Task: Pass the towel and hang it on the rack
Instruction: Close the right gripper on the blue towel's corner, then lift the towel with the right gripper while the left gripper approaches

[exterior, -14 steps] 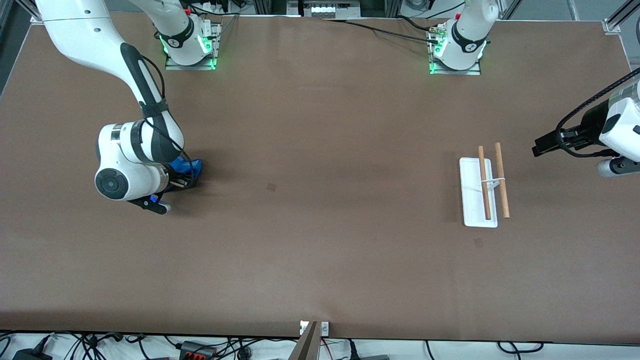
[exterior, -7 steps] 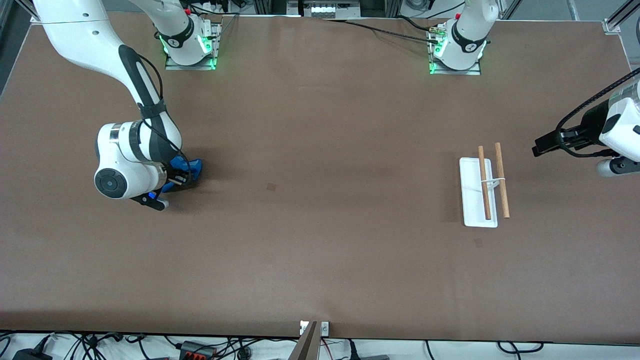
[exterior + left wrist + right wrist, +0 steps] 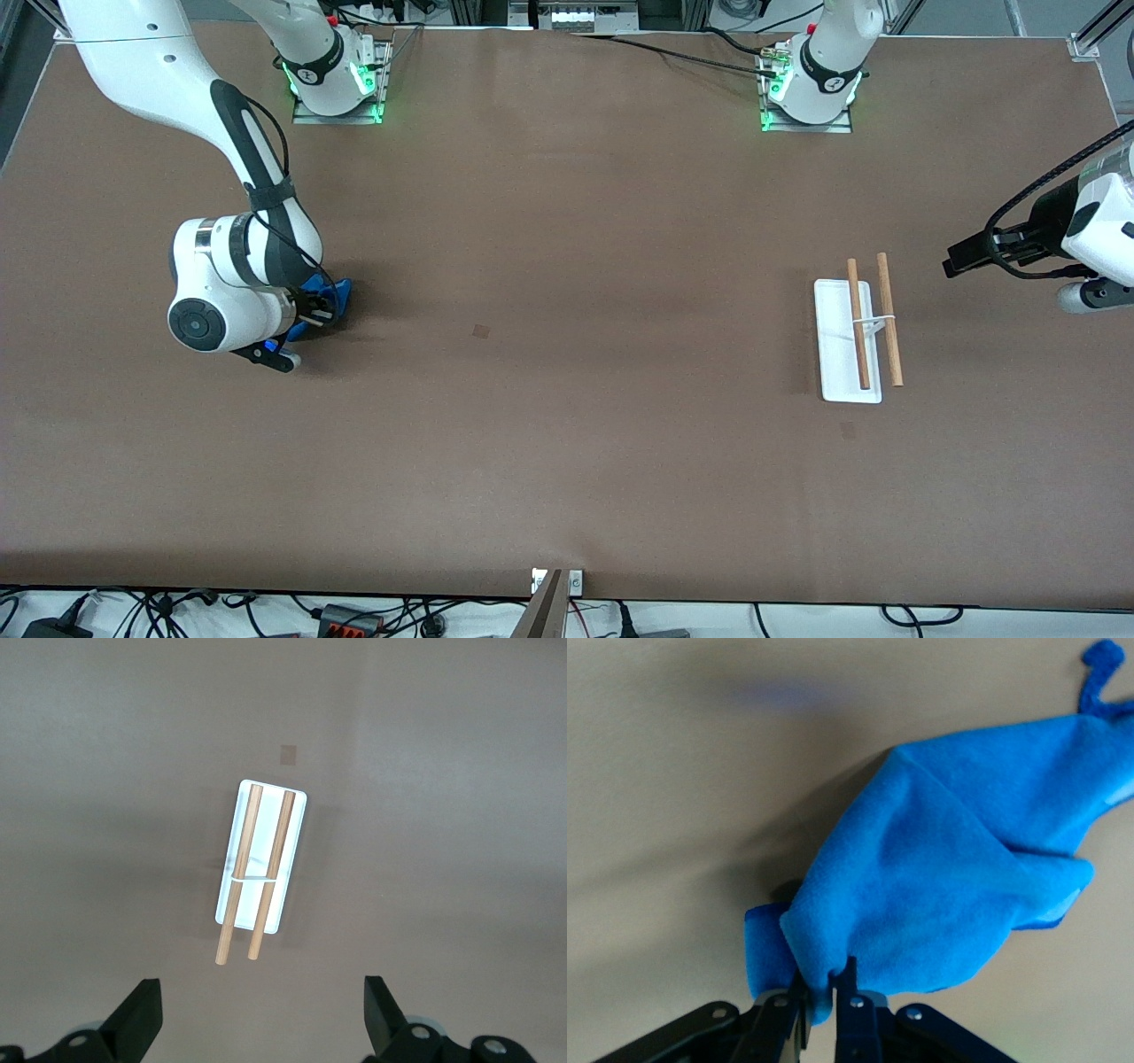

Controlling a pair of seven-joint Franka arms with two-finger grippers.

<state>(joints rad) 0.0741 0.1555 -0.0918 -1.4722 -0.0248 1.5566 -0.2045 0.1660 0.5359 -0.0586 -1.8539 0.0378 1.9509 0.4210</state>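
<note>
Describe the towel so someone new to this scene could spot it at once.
Look to the right arm's end of the brown table, where the right gripper is down at the surface. Pinched between its shut fingers is the towel, a small bunched soft cloth. It is the only bright blue thing on the table.

The right arm's wrist hides most of the towel in the front view, leaving a blue corner showing. The left arm is cut off by that view's edge. In the left wrist view, the left gripper fingertips and the white tray with two wooden sticks show.
</note>
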